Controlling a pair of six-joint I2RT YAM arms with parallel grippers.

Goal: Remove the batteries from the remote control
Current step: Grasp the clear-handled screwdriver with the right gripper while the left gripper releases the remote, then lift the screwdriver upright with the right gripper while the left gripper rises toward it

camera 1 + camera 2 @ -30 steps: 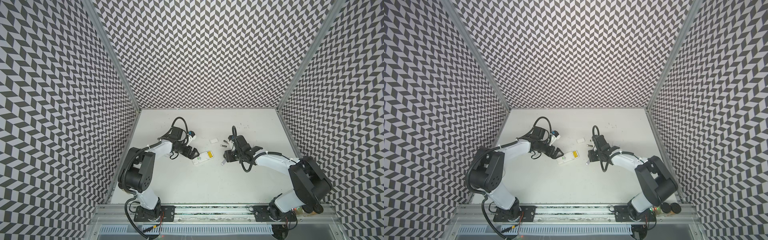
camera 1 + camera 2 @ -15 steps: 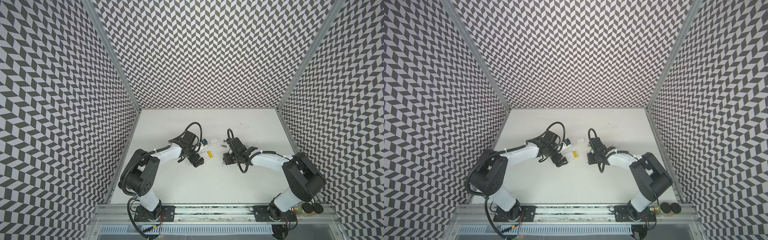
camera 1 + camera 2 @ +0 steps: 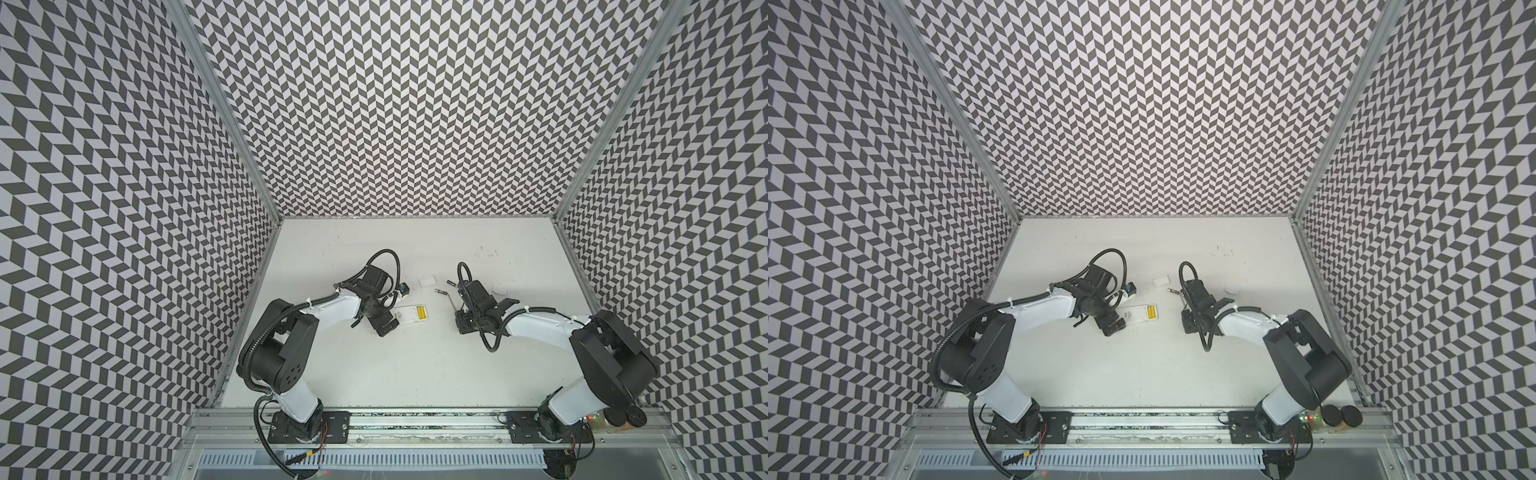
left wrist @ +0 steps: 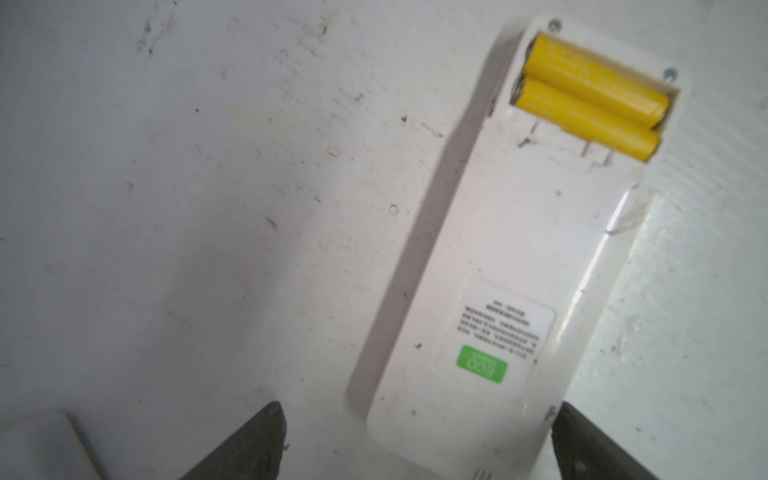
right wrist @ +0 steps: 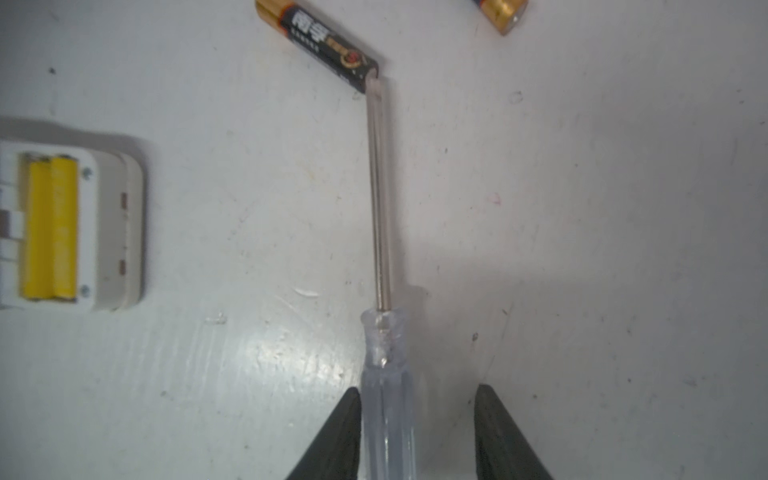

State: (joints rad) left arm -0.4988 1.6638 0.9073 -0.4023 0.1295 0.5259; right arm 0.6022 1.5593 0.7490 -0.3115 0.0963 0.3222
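My left tool (image 4: 417, 419) gapes wide, empty, astride the remote (image 4: 498, 257) — two yellow batteries (image 4: 590, 99) left inside. My right tool (image 5: 417, 390), half open, brackets the screwdriver (image 5: 380, 208), not clamped; two black batteries (image 5: 324, 45) lie out — nearer the back edge of the bench (image 3: 415, 374).

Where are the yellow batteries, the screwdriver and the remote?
yellow batteries (image 4: 598, 79), left wrist view, middle of one battery.
screwdriver (image 5: 379, 199), right wrist view, metal shaft.
remote control (image 4: 498, 257), left wrist view, white back.

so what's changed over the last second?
Left gripper swung in toward the centre and now straddles the remote at its end, open. Right gripper narrowed around the screwdriver handle, not yet clamped. The remote and its yellow batteries stayed put.
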